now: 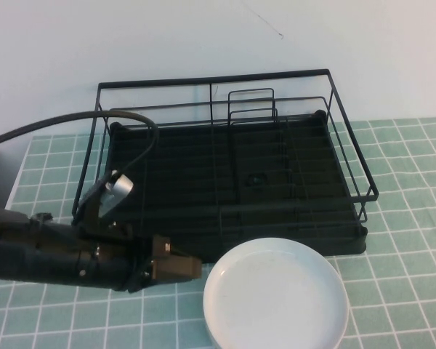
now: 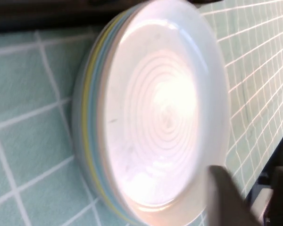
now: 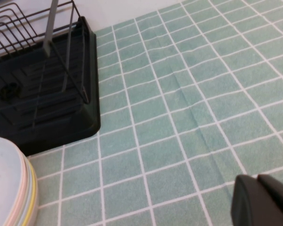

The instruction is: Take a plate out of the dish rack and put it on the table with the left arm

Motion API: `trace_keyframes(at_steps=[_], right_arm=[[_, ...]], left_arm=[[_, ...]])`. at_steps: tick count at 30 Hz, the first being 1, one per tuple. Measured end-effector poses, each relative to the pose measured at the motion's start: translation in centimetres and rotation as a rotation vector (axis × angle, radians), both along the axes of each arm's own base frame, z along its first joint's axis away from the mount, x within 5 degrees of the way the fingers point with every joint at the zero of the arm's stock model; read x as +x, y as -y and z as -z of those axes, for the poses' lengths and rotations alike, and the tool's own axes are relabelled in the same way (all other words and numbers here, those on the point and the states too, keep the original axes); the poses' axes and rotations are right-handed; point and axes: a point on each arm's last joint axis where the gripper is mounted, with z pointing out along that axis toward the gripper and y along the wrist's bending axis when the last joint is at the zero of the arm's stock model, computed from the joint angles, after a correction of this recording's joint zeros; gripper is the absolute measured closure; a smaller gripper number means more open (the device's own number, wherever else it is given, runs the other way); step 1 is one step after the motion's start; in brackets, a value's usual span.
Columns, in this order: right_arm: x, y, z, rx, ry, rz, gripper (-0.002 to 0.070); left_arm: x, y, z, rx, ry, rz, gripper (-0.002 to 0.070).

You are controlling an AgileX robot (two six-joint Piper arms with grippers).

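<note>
A stack of plates lies flat on the table (image 1: 407, 240), beside left gripper (image 1: 192, 269).

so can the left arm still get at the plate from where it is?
Probably yes. The left gripper sits just beside the plate, which tops a stack on the table before the dish rack, nothing between them. The right gripper is off to the side.

A staged kitchen counter — green-tiled table (image 1: 407, 218), black dish rack (image 1: 225, 182), plain white wall (image 1: 203, 36).
</note>
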Motion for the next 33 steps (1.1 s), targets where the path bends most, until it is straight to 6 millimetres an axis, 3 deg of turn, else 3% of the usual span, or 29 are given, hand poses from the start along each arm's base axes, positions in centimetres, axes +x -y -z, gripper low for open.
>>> trace_keyframes(at_steps=[2,5,13,21,26,33], right_arm=[[0.0,0.0,0.0,0.000,0.000,0.000,0.0678],[0.0,0.0,0.0,0.000,0.000,0.000,0.0678],[0.0,0.0,0.0,0.000,0.000,0.000,0.0678],[0.0,0.0,0.0,0.000,0.000,0.000,0.0678],[0.0,0.0,0.0,0.000,0.000,0.000,0.0678],[0.0,0.0,0.0,0.000,0.000,0.000,0.0678]], left_arm=[[-0.4,-0.1,-1.2,-0.010,0.074,0.012,0.0598],[-1.3,-0.4,-3.6,-0.020,0.197,0.003,0.0652],[-6.6,-2.6,-10.1,0.108,0.575,-0.006,0.0673],[-14.4,-5.3,-14.9,0.117,0.928,-0.141,0.0676],[-18.6,-6.6,-15.0,0.094,1.065,-0.202,0.0676],[-20.9,-7.0,-12.9,0.097,1.084,-0.179,0.0678]])
